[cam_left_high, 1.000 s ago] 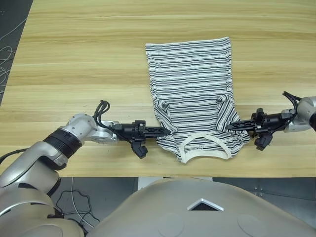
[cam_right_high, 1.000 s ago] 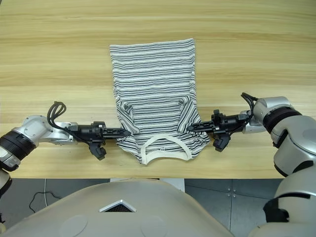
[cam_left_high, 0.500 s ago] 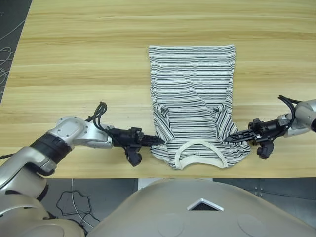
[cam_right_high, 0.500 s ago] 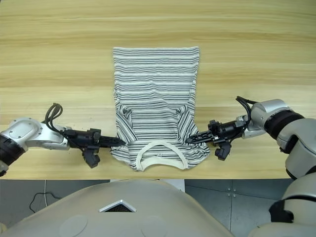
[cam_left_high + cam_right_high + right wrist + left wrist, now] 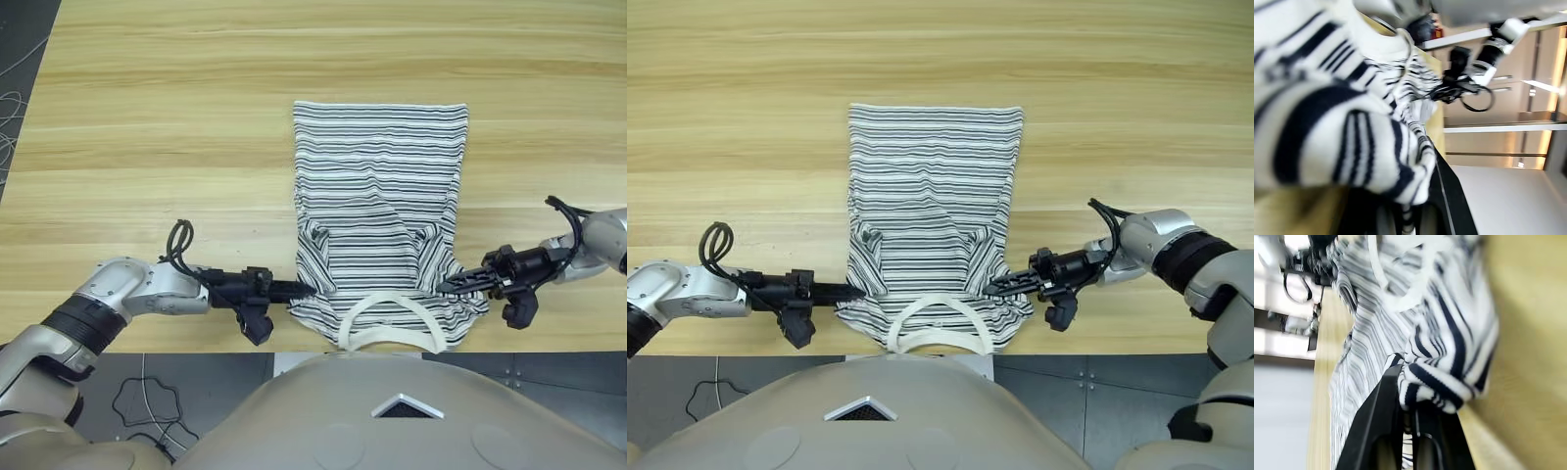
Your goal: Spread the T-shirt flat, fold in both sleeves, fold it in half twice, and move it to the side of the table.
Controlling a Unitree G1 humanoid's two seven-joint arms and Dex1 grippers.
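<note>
1. The striped T-shirt (image 5: 380, 196) lies on the table (image 5: 147, 117) right between the two grippers. Its collar (image 5: 392, 318) sits between them and the hem (image 5: 382, 106) is far out ahead of both.
2. The left gripper (image 5: 306, 289) is clamped on the shoulder corner on its side. Its wrist view shows fabric bunched up between the fingers.
3. The right gripper (image 5: 446, 288) is the same deal, pinched tight on the opposite shoulder corner.
4. Both sleeves (image 5: 318, 240) look tucked in over the chest already, so this is probably the start of the first half fold.
5. Next move likely needs both corners lifted together and carried forward to the hem. The two sides have to stay level or the edge lands crooked.
</note>
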